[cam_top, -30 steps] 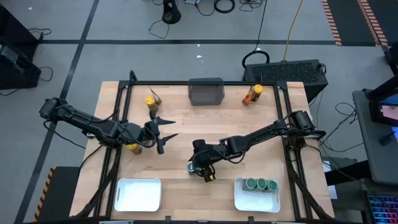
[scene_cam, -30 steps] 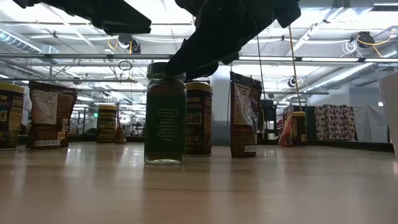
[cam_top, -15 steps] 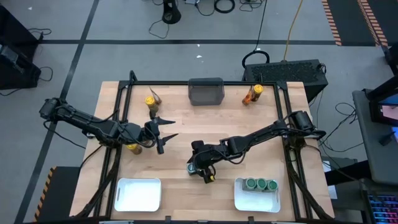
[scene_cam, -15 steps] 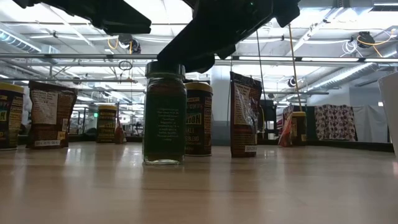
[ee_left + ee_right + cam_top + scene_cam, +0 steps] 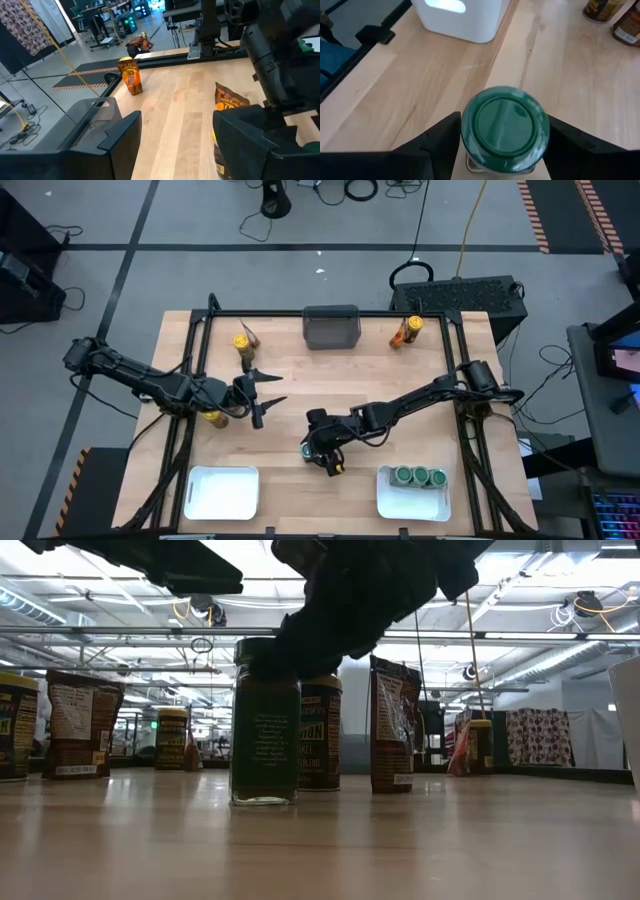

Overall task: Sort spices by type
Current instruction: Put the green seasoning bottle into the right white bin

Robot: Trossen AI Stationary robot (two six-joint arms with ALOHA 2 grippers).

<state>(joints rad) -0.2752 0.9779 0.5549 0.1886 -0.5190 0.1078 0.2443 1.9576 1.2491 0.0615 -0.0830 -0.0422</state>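
1. Green-lidded jar (image 5: 505, 129) is standing upright on the table (image 5: 380, 380); the right wrist view is showing its round green lid, while the low view is showing dark contents.
2. Right gripper (image 5: 312, 446) fingers are flanking the lid, at its 9 and 3 o'clock; contact is unclear.
3. Left gripper (image 5: 262, 387) is hovering with fingers spread, holding nothing.

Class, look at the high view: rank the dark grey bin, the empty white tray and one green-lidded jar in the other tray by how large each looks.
1. Empty white tray, largest.
2. Dark grey bin, somewhat smaller.
3. Green-lidded jar, by far the smallest.
The camera looks down at a slant, so nearness somewhat enlarges the tray against the bin.
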